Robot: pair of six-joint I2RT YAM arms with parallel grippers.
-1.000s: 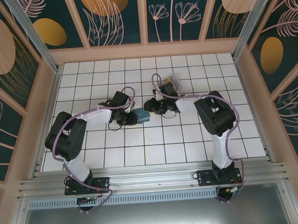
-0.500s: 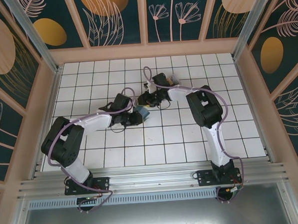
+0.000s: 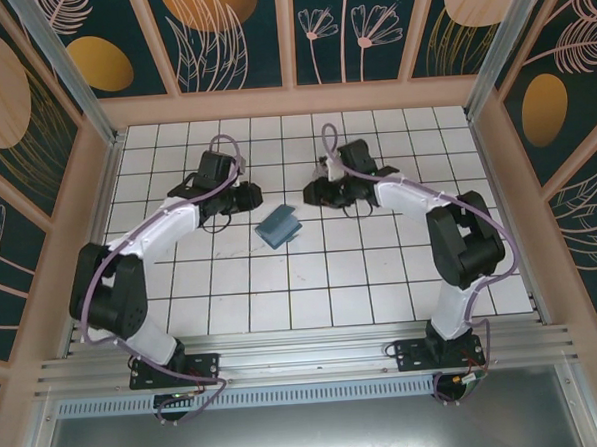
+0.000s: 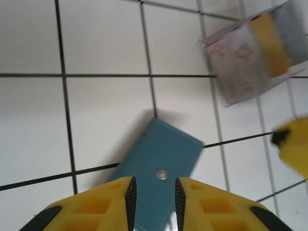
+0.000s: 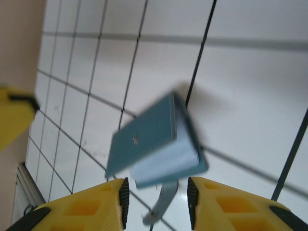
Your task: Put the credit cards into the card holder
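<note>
The card holder (image 3: 279, 228) is lying on the white gridded table (image 3: 313, 303), near the middle. It is sitting between your two arms and touching neither. From above it is showing as a teal-blue fold with its leaves slightly parted.

In the right wrist view the card holder (image 5: 154, 139) is sitting just ahead of the fingertips. It is gaping like a half-open book, with the paler inner faces showing. A thin grey strip (image 5: 161, 207) is curling out beneath it; I cannot tell what that strip is.

Your left jaws are standing released. The yellow fingers (image 4: 110, 202) are sitting a narrow gap apart with nothing between them. The card holder (image 4: 156, 173) is lying flat on the table beyond their tips. From above, the left arm (image 3: 168, 225) is reaching in on the card holder's left, near it but apart.

Your right jaws are standing released too. Their yellow fingers (image 5: 86, 207) are sitting a wider gap apart and are pressing on nothing. The right arm (image 3: 418, 202) is reaching in on the card holder's right, also apart from it.

The credit cards (image 4: 255, 55) are showing at the upper right of the left wrist view. They are a blurred silvery-grey bunch with a gold-yellow one among them, seemingly lying flat on the table and apart from the card holder. Below them a yellow finger (image 4: 293, 149) of your right arm is showing at the picture's right edge.
</note>
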